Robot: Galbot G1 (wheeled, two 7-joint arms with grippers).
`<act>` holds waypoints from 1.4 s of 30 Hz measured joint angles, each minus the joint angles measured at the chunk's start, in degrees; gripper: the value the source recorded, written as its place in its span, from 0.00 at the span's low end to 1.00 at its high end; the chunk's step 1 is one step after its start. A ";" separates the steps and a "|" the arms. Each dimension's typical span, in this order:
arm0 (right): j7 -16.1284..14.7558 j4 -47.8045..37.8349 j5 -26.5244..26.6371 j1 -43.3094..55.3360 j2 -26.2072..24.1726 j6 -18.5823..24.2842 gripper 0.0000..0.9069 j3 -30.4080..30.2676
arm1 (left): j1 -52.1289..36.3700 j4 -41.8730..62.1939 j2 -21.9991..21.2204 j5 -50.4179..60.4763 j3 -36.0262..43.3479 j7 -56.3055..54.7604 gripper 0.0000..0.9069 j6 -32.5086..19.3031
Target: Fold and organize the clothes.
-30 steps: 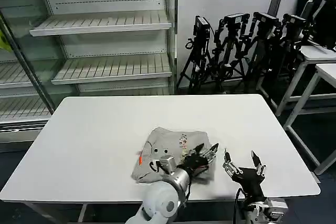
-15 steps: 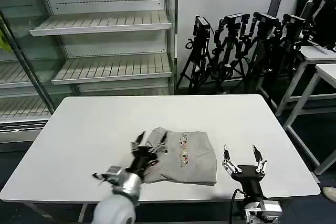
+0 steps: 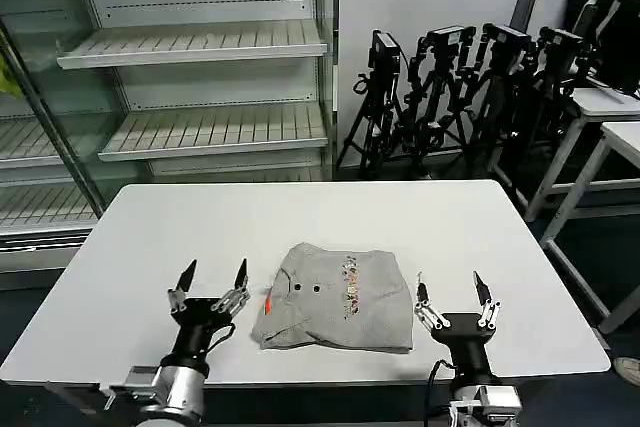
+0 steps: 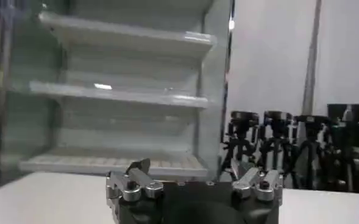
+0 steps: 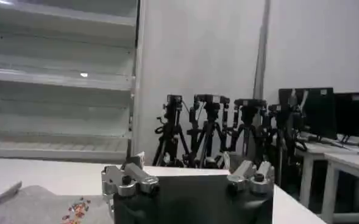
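**White table, folded T-shirt, two grippers at the near edge**

White table [image 3: 180,237]: rectangular, standing in a workroom. Behind it on the left, a glass-sided shelving unit [image 3: 200,47] with slatted white shelves, nothing on them. Behind it on the right, a cluster of black camera tripods [image 3: 450,87] against a pale wall; white side tables [image 3: 610,107] at the far right edge.

Item, clothes [image 3: 335,297]: one light grey T-shirt, folded into a compact rectangle, lying flat on the table towards the near edge, roughly centred. A small multicoloured print runs down its upper face; a red tag peeks out at its left side. Its corner with the print also appears in the right wrist view [image 5: 39,207].

Left gripper [image 3: 210,287]: at the near edge, left of the shirt, fingers pointing level and away from the robot, spread wide, holding nothing, raised well above the table.

Right gripper [image 3: 450,292]: at the near edge, right of the shirt, same level pose, fingers spread wide, holding nothing, raised well above the table, clear of the fabric.
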 measured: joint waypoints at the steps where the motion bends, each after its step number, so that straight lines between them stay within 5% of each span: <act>1: 0.07 -0.05 -0.11 0.03 -0.04 0.10 1.00 -0.10 | 0.59 -0.46 -0.19 0.60 -0.16 0.03 1.00 -0.34; 42: 0.86 -3.23 -1.48 3.87 -0.02 0.88 1.00 -3.54 | 9.12 -6.29 -3.97 9.05 -3.01 0.68 1.00 -4.10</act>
